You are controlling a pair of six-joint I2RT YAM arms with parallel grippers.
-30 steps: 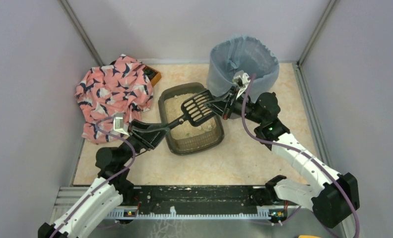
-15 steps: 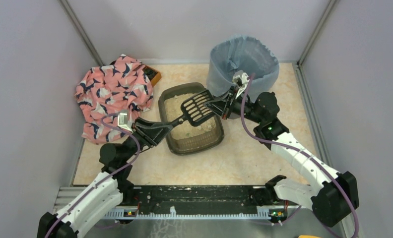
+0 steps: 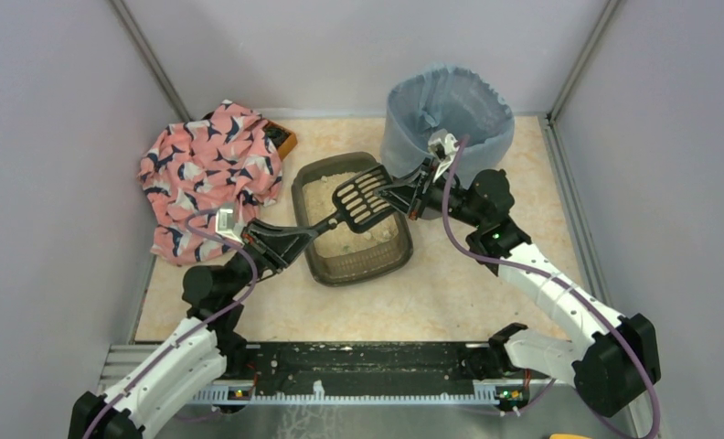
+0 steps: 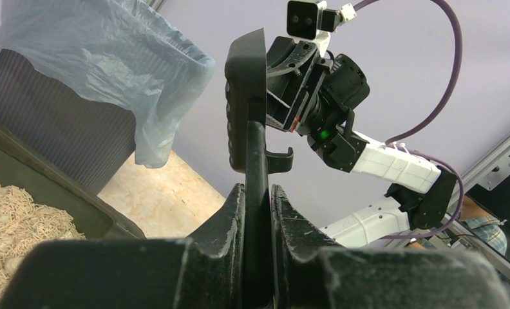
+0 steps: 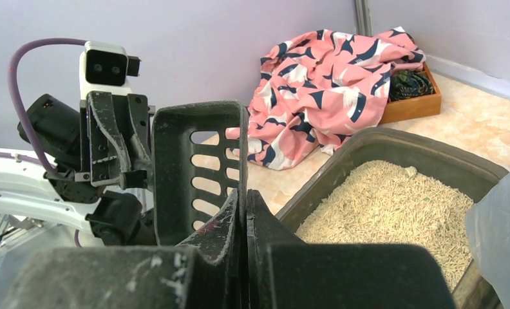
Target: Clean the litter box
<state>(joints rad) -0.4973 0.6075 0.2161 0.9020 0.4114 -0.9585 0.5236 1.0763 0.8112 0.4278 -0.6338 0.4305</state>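
Top view looking down, close wrist views face-to-face, sharing litter box (image 3: pixel 358 271)

Light is even and diffuse on my end, bright enough, no glare. Top view is sharp, with only faint soft shadows beside the litter box (image 3: pixel 358 265) and the bin (image 3: pixel 404 137). On both wrist feeds the near fingers (image 4: pixel 221 226) are blurred. The black scoop (image 5: pixel 172 193) loses surface detail. Left wrist horizon is tilted.

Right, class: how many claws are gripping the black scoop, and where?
2. The left claw is shut on the scoop handle, just left of the litter box. The right claw pinches the slotted head's edge, beside the bin. No others are visible.
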